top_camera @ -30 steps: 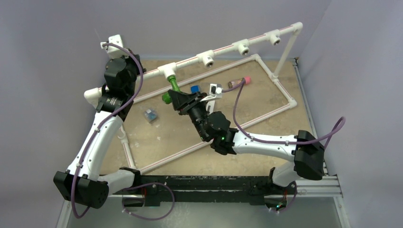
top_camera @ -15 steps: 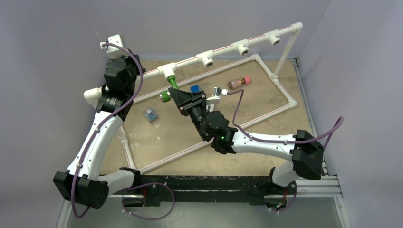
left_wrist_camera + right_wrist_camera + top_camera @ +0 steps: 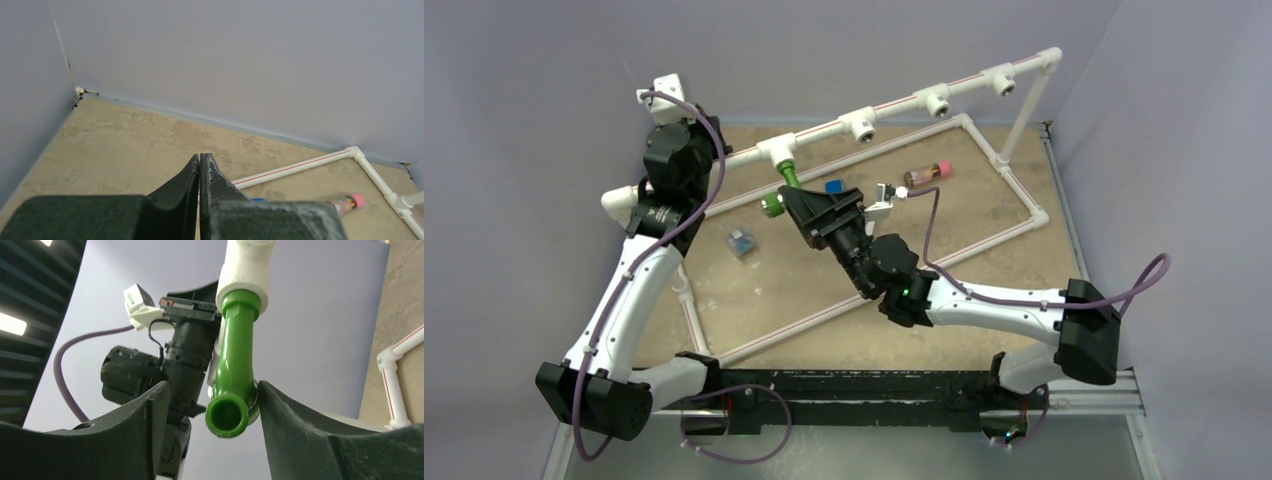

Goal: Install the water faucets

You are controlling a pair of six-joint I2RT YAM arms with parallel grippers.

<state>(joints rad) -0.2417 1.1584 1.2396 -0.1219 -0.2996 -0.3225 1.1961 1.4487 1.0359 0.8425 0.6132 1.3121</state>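
A bright green faucet (image 3: 788, 180) hangs from the leftmost tee (image 3: 780, 150) of the raised white pipe, its stem in the fitting and its spout end pointing down and left. In the right wrist view the faucet (image 3: 236, 365) sits between my fingers. My right gripper (image 3: 786, 203) (image 3: 212, 390) is open around the spout. The right finger (image 3: 280, 415) touches the spout's side and the left finger (image 3: 145, 415) stands apart from it. My left gripper (image 3: 709, 140) (image 3: 200, 159) is shut and empty, high at the back left beside the pipe.
The raised pipe carries three more empty tees (image 3: 861, 124) (image 3: 935, 100) (image 3: 1002, 80). A white pipe frame (image 3: 1024, 200) lies on the tan board. On the board lie a small blue part (image 3: 833, 186), a pink-capped bottle (image 3: 927, 173) and a small blue-clear piece (image 3: 741, 241).
My right gripper has moved slightly right and turned at the wrist. The spout end is in about the same place. The left arm has not moved.
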